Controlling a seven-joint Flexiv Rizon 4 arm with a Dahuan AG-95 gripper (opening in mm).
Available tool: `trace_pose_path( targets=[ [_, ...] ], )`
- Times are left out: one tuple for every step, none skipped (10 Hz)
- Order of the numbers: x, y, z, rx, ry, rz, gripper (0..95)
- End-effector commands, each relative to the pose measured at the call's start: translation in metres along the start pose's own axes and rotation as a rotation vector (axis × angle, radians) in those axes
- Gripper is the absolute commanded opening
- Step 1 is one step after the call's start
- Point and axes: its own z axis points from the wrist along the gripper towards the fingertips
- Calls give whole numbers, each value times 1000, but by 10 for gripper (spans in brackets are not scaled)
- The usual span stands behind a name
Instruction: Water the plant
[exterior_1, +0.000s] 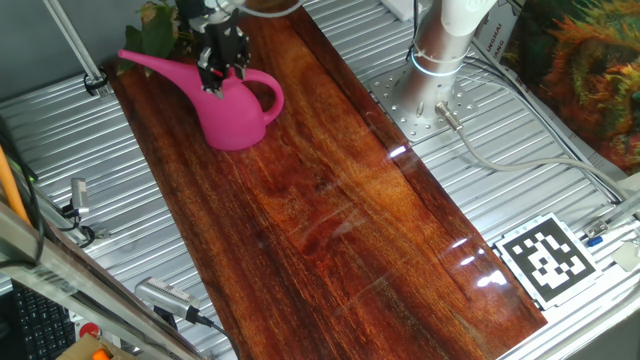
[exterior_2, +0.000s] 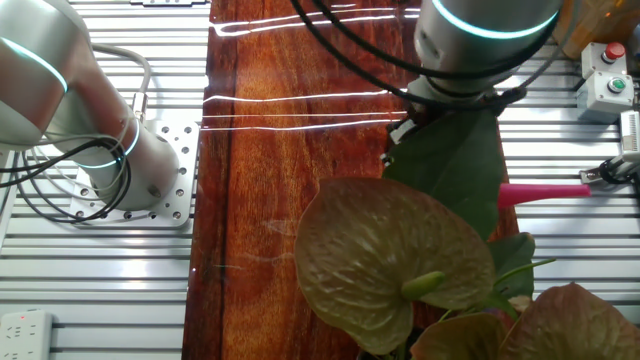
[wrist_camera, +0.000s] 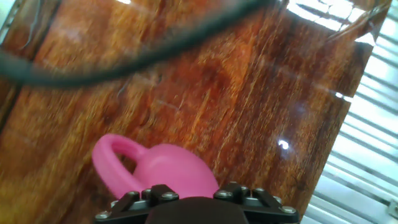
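Watching the grip first: gripper (exterior_1: 222, 68) sits at the top of the pink watering can (exterior_1: 238, 108), upper left of one fixed view, fingers apart over the can's top rim. I read it as not clamped on the can, but the contact itself is hidden, and the hand view shows only the gripper's black body over the pink, so that's a judgement.

Plant (exterior_1: 155, 30) is in the top left corner of that view, dark green leaves right behind the spout (exterior_1: 160, 66). In the other fixed view the broad leaves fill the lower right and the pink spout tip (exterior_2: 545, 192) pokes out past them at right.

Risks as I see them:
- Can is smooth moulded plastic, rounded body. A thin rim pinch could let it rotate in the jaws when tilted.
- Long spout is already right at the foliage; any swing could snag leaves or push the plant.
- Cannot tell where the pot is; it's out of view, so pour aim is uncertain.
- Spill would land on the glossy varnished wood board (exterior_1: 340, 210).

Around it: ribbed metal table (exterior_1: 500, 200), loop handle on the can.
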Motion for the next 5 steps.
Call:
trace_pose_path(
  targets=[
    [11,-2,-9,-1,9,-140,570],
    [16,-2,-13,-1,11,-152,570],
    [17,-2,-14,3,14,-151,570],
    [17,-2,-13,11,19,-142,570],
    [17,-2,-10,20,23,-139,570]
  ],
)
